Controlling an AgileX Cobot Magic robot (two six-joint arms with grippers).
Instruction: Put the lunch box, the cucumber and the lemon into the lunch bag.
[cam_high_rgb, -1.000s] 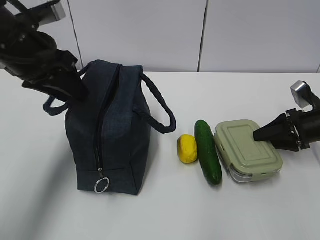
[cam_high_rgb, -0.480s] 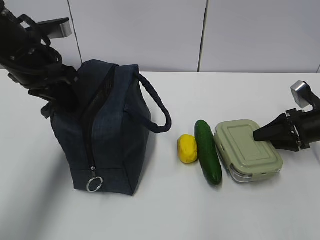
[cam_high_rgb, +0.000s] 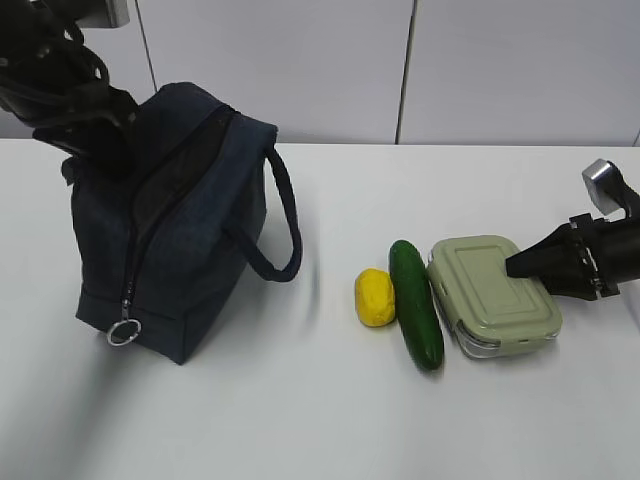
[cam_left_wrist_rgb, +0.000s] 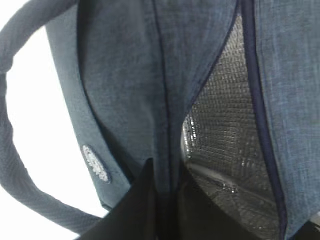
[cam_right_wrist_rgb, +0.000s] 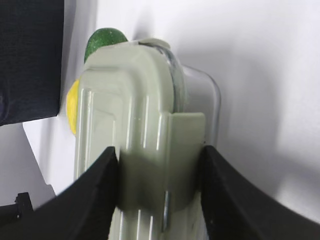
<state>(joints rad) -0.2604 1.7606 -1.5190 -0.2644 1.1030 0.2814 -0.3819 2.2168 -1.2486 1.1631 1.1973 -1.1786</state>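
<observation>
The navy lunch bag (cam_high_rgb: 170, 250) stands tilted at the left, its top zipper open. My left gripper (cam_high_rgb: 95, 150) is shut on the bag's top edge at the far end. In the left wrist view my left gripper (cam_left_wrist_rgb: 167, 200) pinches the fabric of the bag (cam_left_wrist_rgb: 125, 75) beside the silver lining (cam_left_wrist_rgb: 225, 125). The lemon (cam_high_rgb: 375, 298), the cucumber (cam_high_rgb: 415, 305) and the sage-green lunch box (cam_high_rgb: 490, 295) lie side by side at the right. My right gripper (cam_high_rgb: 512, 268) is closed on the box's right end; its jaws (cam_right_wrist_rgb: 160, 185) clamp the lid latch of the lunch box (cam_right_wrist_rgb: 135, 100).
The bag's silver ring pull (cam_high_rgb: 124, 332) hangs at its near lower end, and one loop handle (cam_high_rgb: 280, 225) droops to the right. A white wall runs behind the table. Past the box, the cucumber tip (cam_right_wrist_rgb: 102, 40) and the lemon (cam_right_wrist_rgb: 73, 107) show.
My left gripper has pulled the bag's top to the left, so the bag has slid left and tilted. The lunch box has shifted slightly in my right gripper.
</observation>
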